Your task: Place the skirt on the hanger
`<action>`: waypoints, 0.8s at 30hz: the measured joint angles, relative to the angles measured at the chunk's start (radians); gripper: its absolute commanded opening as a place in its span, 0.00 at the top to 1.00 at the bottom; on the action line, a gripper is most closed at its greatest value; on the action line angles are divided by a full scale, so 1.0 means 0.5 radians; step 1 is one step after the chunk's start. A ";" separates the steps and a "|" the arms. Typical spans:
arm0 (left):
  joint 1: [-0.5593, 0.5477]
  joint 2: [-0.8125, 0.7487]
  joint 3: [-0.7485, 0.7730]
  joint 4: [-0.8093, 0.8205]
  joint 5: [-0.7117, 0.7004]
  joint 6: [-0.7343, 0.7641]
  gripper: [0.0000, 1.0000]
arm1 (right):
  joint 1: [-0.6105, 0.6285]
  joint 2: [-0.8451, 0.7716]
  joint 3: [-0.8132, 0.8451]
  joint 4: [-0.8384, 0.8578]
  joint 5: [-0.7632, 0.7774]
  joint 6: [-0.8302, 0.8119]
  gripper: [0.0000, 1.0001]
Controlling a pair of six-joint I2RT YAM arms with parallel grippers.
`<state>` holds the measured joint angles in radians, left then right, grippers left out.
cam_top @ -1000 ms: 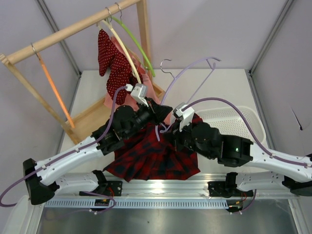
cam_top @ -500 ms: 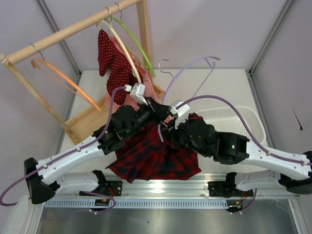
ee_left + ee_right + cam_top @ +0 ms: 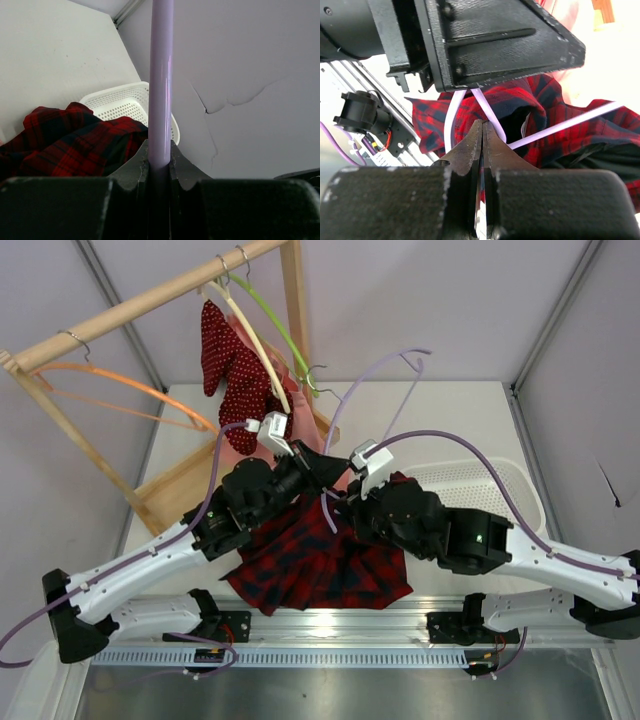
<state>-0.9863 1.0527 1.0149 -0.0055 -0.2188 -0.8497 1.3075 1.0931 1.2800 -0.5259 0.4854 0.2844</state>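
The red and dark plaid skirt (image 3: pixel 320 565) lies bunched on the table under both arms. The lavender hanger (image 3: pixel 375 375) rises from the grippers toward the back, hook pointing left. My left gripper (image 3: pixel 322 468) is shut on the hanger's bar (image 3: pixel 161 75), which stands straight out of the jaws in the left wrist view, with the skirt (image 3: pixel 70 140) to its left. My right gripper (image 3: pixel 340 508) is shut. In the right wrist view its tips (image 3: pixel 482 127) sit at the hanger's lower corner (image 3: pixel 492 117), against the skirt's open waist (image 3: pixel 545 107). I see no fabric between the jaws.
A wooden rack (image 3: pixel 150 295) at the back left carries an orange hanger (image 3: pixel 130 390), cream and green hangers (image 3: pixel 270 325) and a red dotted garment (image 3: pixel 235 370). A pink garment (image 3: pixel 235 445) lies below it. A white perforated basket (image 3: pixel 480 485) stands at the right.
My right gripper has shifted slightly back with the lavender hanger. The skirt has hardly moved. The orange hanger on the rack has swung round.
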 measured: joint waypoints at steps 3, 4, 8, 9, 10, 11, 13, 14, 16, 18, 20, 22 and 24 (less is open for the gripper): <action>-0.002 -0.012 -0.002 -0.011 -0.061 -0.071 1.00 | -0.021 0.000 0.000 0.031 -0.028 0.014 1.00; -0.002 -0.011 -0.002 -0.012 -0.070 -0.090 1.00 | -0.025 0.002 0.000 0.041 -0.047 0.017 1.00; -0.014 0.014 0.004 -0.037 -0.072 -0.143 1.00 | -0.029 0.039 0.002 0.060 -0.066 0.026 1.00; -0.016 0.022 0.005 -0.046 -0.072 -0.149 1.00 | -0.030 0.054 0.002 0.057 -0.060 0.030 1.00; -0.017 0.028 0.008 -0.069 -0.074 -0.156 1.00 | -0.030 0.066 0.002 0.054 -0.054 0.037 1.00; -0.017 0.031 0.011 -0.098 -0.081 -0.169 1.00 | -0.030 0.073 0.002 0.043 -0.045 0.045 1.00; -0.017 0.031 0.025 -0.150 -0.102 -0.201 1.00 | -0.027 0.076 0.002 0.032 -0.033 0.063 1.00; -0.018 0.031 0.032 -0.163 -0.114 -0.211 1.00 | -0.027 0.072 0.002 0.037 -0.023 0.072 1.00; -0.018 0.028 0.043 -0.174 -0.133 -0.242 1.00 | -0.027 0.053 -0.005 0.050 -0.005 0.076 1.00; -0.023 0.027 0.057 -0.174 -0.133 -0.259 1.00 | -0.027 0.027 -0.009 0.050 0.011 0.080 0.99; -0.028 0.027 0.074 -0.175 -0.130 -0.259 1.00 | -0.031 0.011 -0.009 0.046 0.015 0.095 0.88; -0.031 0.026 0.084 -0.181 -0.130 -0.259 1.00 | -0.043 0.002 -0.006 0.031 0.008 0.121 0.76; -0.031 0.026 0.089 -0.190 -0.133 -0.253 1.00 | -0.060 -0.002 0.005 0.002 -0.002 0.151 0.61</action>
<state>-1.0016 1.0657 1.0595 -0.1005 -0.2852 -0.9760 1.2778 1.0924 1.2823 -0.5247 0.4847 0.3599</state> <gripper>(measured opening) 0.177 0.275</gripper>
